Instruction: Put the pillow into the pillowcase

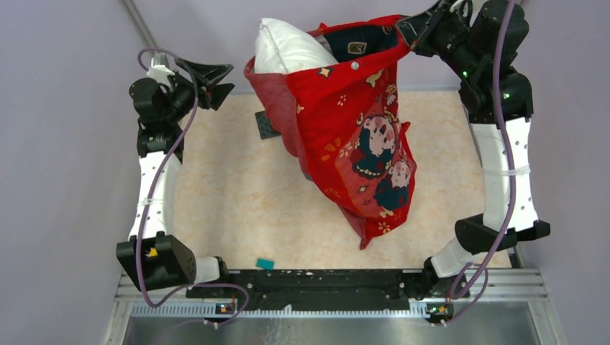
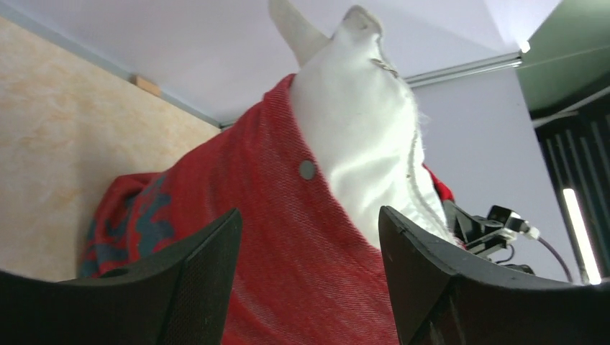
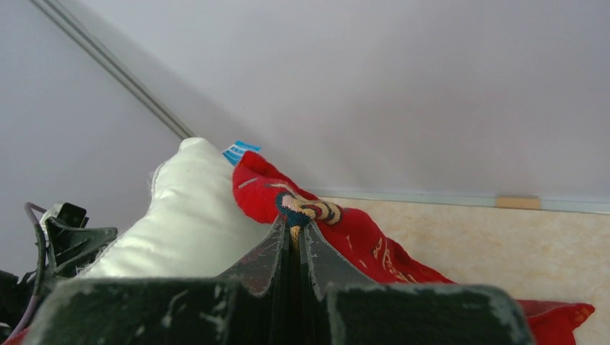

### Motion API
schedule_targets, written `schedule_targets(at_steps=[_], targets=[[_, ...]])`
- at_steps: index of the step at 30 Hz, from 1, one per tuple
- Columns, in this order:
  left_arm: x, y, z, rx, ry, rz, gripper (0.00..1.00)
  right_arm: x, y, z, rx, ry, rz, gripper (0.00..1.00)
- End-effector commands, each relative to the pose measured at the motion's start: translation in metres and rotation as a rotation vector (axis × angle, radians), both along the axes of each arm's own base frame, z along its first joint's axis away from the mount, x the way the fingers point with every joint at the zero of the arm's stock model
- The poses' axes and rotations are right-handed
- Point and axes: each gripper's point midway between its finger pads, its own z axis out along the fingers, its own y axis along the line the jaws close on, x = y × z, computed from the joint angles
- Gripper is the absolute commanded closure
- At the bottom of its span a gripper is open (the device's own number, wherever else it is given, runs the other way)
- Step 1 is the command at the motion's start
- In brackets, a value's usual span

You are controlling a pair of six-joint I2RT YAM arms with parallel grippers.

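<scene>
**Pillow Hung Partly Cased Above the Desk**

At far left, the left end effector (image 1: 224,80) stood raised above the rear of the desk (image 1: 230,194). Its jaws were spread wide with nothing between them, pointing at the bundle and just short of its red cloth. A dark flat square (image 1: 265,126) lay on the desk, partly hidden behind the hanging fabric. Near the front edge sat a small teal piece (image 1: 266,264).

In the middle, the white pillow (image 1: 288,47) sat mostly inside the red pillowcase (image 1: 352,122). Only its upper end bulged out of the open mouth on the left side. The pillowcase hung in the air and slanted down towards the front right. Its two cartoon children faced the overhead camera, and a silver snap stud (image 1: 354,65) showed near the opening. Its lower corner reached down to the desk, though contact could not be judged.

At upper right, the right end effector (image 1: 408,34) was clamped tight on the pillowcase's rim and carried the bundle by that corner.
</scene>
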Motion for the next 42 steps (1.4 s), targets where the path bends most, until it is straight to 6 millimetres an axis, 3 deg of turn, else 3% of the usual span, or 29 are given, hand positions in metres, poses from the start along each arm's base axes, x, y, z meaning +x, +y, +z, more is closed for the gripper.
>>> schedule_targets(at_steps=[1,14,17,20,24,25,27,30,33,35,37,39,42], targets=[[-0.012,-0.012,0.042,-0.024,-0.115,-0.063,0.26,-0.023,-0.015,0.032,0.014,-0.103,-0.027,1.0],[0.0,-0.053,0.018,0.019,-0.006,-0.081,0.42,-0.03,-0.015,0.035,0.021,-0.112,-0.017,1.0],[-0.004,-0.052,0.019,0.03,-0.004,-0.057,0.55,-0.03,-0.015,0.035,0.022,-0.111,-0.014,1.0],[-0.008,-0.048,0.029,0.068,-0.031,-0.026,0.78,-0.031,-0.013,0.035,0.026,-0.111,-0.002,1.0],[-0.018,-0.037,0.064,0.178,-0.121,0.052,0.99,-0.033,-0.01,0.038,0.031,-0.121,0.019,1.0],[-0.018,-0.033,0.073,0.213,-0.145,0.082,1.0,-0.034,-0.008,0.04,0.034,-0.128,0.028,1.0],[-0.03,-0.05,0.108,0.281,-0.263,0.069,1.0,-0.037,-0.002,0.046,0.047,-0.151,0.068,1.0],[-0.048,-0.104,0.153,0.354,-0.457,-0.038,1.0,-0.042,0.02,0.056,0.116,-0.186,0.195,1.0],[-0.085,-0.162,0.201,0.331,-0.718,-0.17,1.0,-0.037,0.048,0.049,0.14,-0.192,0.279,1.0],[-0.107,-0.188,0.224,0.301,-0.846,-0.24,1.0,-0.031,0.062,0.042,0.129,-0.175,0.296,1.0],[-0.122,-0.204,0.235,0.268,-0.945,-0.287,1.0,-0.025,0.069,0.038,0.127,-0.16,0.308,1.0],[-0.124,-0.204,0.245,0.232,-0.988,-0.274,1.0,-0.02,0.068,0.039,0.117,-0.164,0.292,1.0],[-0.122,-0.201,0.257,0.2,-1.015,-0.232,1.0,-0.023,0.043,0.067,0.094,-0.229,0.163,1.0]])
